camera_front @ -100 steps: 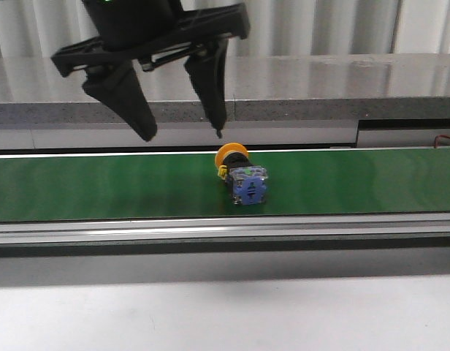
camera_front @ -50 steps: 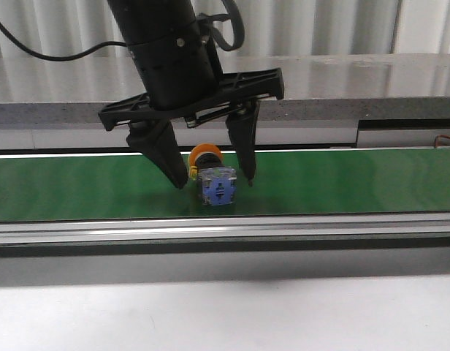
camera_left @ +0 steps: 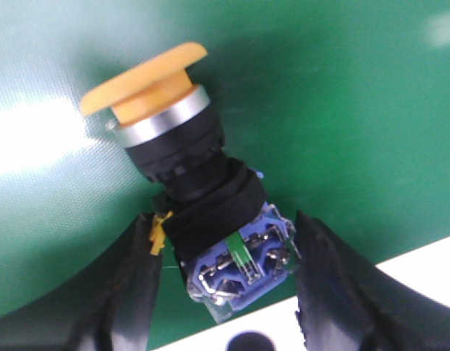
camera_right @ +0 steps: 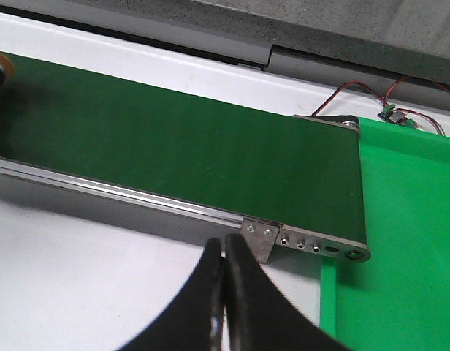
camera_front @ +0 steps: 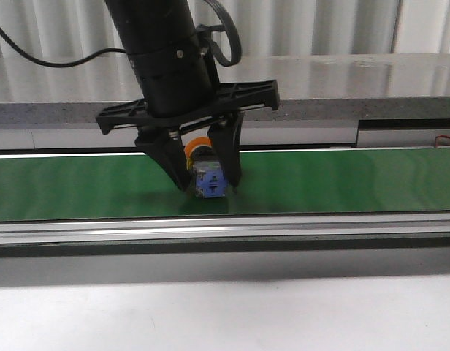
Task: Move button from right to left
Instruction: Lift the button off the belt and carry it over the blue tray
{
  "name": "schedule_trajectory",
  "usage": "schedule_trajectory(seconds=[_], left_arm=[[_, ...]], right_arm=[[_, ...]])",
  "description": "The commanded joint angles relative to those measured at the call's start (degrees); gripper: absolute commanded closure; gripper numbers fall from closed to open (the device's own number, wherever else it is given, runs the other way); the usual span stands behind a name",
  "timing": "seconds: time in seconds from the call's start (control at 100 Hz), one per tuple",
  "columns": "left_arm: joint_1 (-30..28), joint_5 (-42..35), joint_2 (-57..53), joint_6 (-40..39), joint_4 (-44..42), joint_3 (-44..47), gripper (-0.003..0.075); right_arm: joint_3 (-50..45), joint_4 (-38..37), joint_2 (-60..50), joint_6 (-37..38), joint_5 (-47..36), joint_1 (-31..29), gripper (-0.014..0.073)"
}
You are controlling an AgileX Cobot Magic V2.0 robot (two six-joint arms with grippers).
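The button (camera_front: pixel 209 179) lies on its side on the green conveyor belt (camera_front: pixel 356 183), yellow head toward the back, blue contact block toward the front. My left gripper (camera_front: pixel 210 184) reaches down over it, a black finger pressed against each side. In the left wrist view the button (camera_left: pixel 203 190) fills the space between the fingers (camera_left: pixel 137 263), and the left gripper (camera_left: pixel 225 241) is shut on its black collar and blue block. My right gripper (camera_right: pixel 225 241) is shut on nothing, above the white table in front of the belt's right end. It is not in the front view.
The belt (camera_right: pixel 174 146) ends at a metal bracket (camera_right: pixel 261 238) on the right. A bright green mat (camera_right: pixel 400 241) lies beyond it, with red wires (camera_right: pixel 364 91) behind. A grey ledge (camera_front: pixel 342 88) runs behind the belt, and the white table (camera_front: pixel 283 314) in front.
The button travelled left along the belt. My left gripper came down over it, and its fingers closed from wide open onto the button's sides.
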State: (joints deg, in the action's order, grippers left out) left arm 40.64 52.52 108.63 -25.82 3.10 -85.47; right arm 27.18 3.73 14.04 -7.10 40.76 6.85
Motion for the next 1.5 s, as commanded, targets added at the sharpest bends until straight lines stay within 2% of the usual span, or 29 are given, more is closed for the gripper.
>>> schedule_trajectory(seconds=[0.0,0.2,0.38,0.55,0.71,0.96,1.28,1.49], left_arm=[[0.36,-1.18,-5.94,-0.7,-0.92,-1.83,0.0702],[0.21,3.61,-12.55,-0.7,-8.57,-1.83,0.0702],[-2.9,9.51,-16.83,-0.58,-13.28,-1.83,0.0702],[-8.46,14.39,-18.95,6.89,-13.45,-1.83,0.0702],[-16.41,18.63,-19.07,13.9,-13.45,-1.83,0.0702],[-31.37,19.75,-19.07,23.73,-9.44,-1.83,0.0702],[-48.26,19.79,-19.07,29.39,-9.55,-1.73,0.0702],[-57.48,19.89,-16.54,29.39,-10.64,-1.1,0.0702]], right_arm=[[1.52,0.0,0.64,-0.5,-4.08,-0.05,0.0659],[1.52,0.0,0.64,-0.5,-4.08,-0.05,0.0659],[1.52,0.0,0.64,-0.5,-4.08,-0.05,0.0659],[1.52,0.0,0.64,-0.5,-4.08,-0.05,0.0659],[1.52,0.0,0.64,-0.5,-4.08,-0.05,0.0659],[1.52,0.0,0.64,-0.5,-4.08,-0.05,0.0659],[1.52,0.0,0.64,-0.5,-4.08,-0.05,0.0659],[1.52,0.0,0.64,-0.5,-4.08,-0.05,0.0659]])
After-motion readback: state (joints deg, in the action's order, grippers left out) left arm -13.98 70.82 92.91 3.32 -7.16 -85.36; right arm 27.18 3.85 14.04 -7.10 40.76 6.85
